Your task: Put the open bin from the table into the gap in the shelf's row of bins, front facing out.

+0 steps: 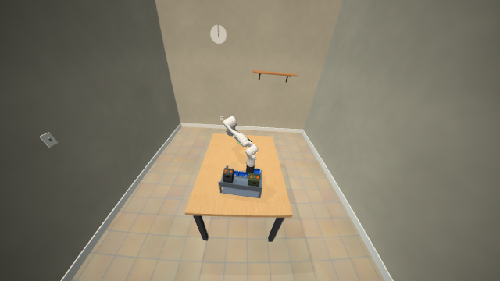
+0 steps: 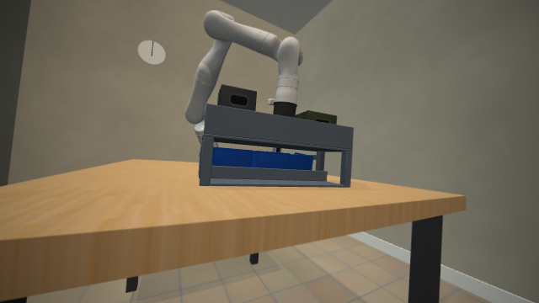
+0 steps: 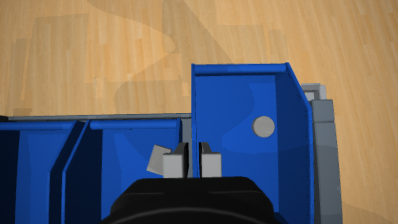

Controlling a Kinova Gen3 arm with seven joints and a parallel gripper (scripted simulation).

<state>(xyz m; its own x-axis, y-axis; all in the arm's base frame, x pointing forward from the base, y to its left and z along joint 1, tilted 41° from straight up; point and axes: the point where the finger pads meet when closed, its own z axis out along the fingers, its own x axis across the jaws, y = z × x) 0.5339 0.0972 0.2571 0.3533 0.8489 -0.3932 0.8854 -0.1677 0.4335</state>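
In the top view, tan floor tiles point(image 1: 242, 250) point(image 2: 328, 269) spread below the near edge of the wooden table point(image 1: 211, 203) point(image 2: 126, 202) point(image 3: 50, 75), whose dark legs stand under its near corners. Back from that edge, between the two near corners, stands the grey shelf point(image 1: 241, 186) point(image 2: 278, 126). A charcoal box point(image 1: 228, 176) point(image 2: 237, 98) and an olive box point(image 1: 254, 179) point(image 2: 317, 116) sit on top.

The task's bin point(image 1: 257, 171) point(image 3: 235, 110) is at the end of the blue row nearer the table's right edge, its open front toward the far edge and jutting past the neighbouring bin point(image 3: 125, 145). A round grey part point(image 3: 264, 126) lies inside. The gripper point(image 1: 250, 169) point(image 2: 278, 150) point(image 3: 193, 154) is slightly open, its fingers on either side of the bin's side wall, with narrow gaps visible.

The white arm point(image 1: 242, 138) point(image 2: 248, 35) reaches over from near the far edge. Beyond the far corners rises a beige wall carrying a clock point(image 1: 218, 34) point(image 2: 152, 52) and an orange-brown ledge point(image 1: 275, 73).
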